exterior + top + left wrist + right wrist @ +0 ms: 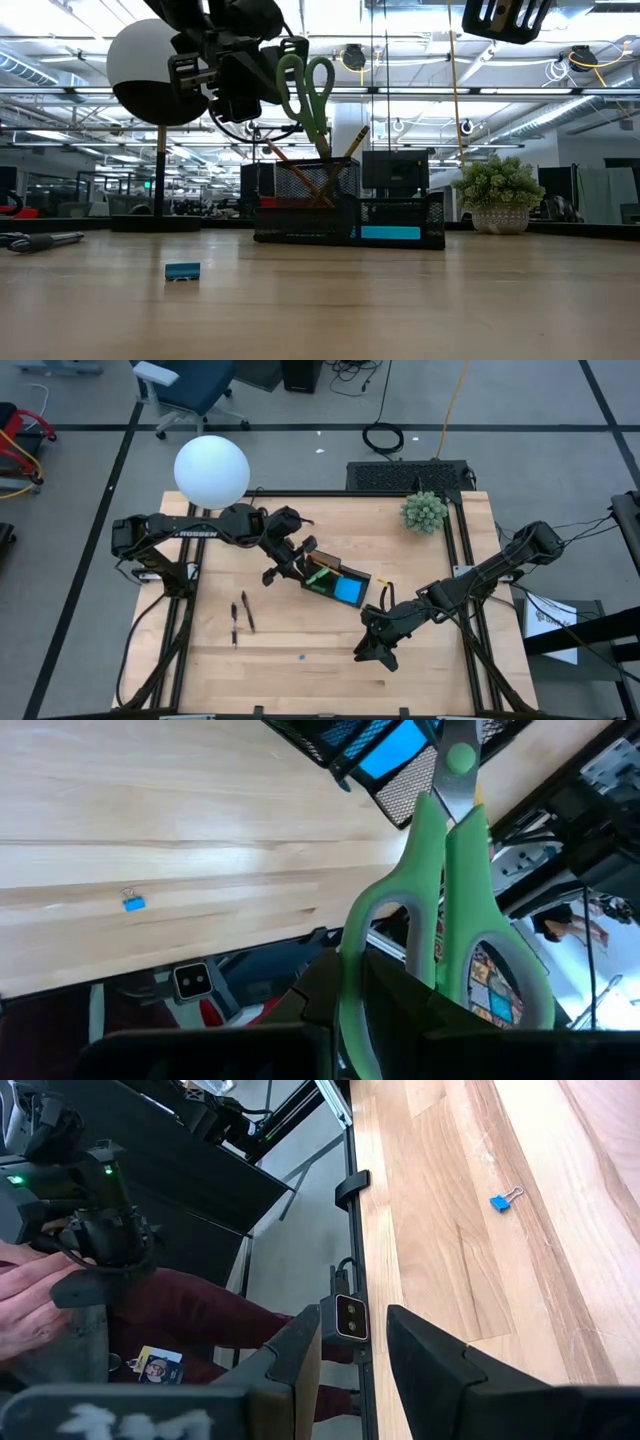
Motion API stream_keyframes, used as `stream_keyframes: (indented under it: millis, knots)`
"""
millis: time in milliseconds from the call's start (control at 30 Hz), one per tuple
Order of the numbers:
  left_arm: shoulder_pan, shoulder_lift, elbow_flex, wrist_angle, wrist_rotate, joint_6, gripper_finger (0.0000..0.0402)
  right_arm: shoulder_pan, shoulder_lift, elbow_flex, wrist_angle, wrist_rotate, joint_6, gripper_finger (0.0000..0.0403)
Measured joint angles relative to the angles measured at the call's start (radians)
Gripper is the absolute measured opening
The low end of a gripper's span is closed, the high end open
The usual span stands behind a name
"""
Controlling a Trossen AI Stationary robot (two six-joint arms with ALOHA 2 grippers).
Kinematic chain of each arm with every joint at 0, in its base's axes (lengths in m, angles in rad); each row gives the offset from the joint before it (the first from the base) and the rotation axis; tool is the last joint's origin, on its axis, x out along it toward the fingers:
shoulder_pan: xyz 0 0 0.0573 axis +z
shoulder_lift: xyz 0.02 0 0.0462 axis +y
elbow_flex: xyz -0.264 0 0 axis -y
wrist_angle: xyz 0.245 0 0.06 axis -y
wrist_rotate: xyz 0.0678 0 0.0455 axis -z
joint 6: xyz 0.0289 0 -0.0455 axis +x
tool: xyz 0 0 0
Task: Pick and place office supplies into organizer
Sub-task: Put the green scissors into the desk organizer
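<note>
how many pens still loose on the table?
2. Both dark pens lie side by side on the wood left of the organizer: one nearer the table's left edge, the other just beside it. More could be hidden inside the organizer.

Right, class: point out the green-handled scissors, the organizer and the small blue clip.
green-handled scissors (307,95), low view, on a handle loop.
organizer (400,210), low view, on its mesh front wall.
small blue clip (182,271), low view, on its body.
</note>
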Motion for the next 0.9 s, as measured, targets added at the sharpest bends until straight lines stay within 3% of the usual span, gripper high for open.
stream_keyframes:
  millis: [367, 900]
  knots:
    - [0.011, 0.000, 0.000, 0.021, -0.014, -0.003, 0.0081, 0.000, 0.000, 0.000, 0.000, 0.000, 0.000, 0.0105]
    - [0.043, 0.000, 0.000, 0.225, -0.018, 0.022, 0.0083, 0.000, 0.000, 0.000, 0.000, 0.000, 0.000, 0.0105]
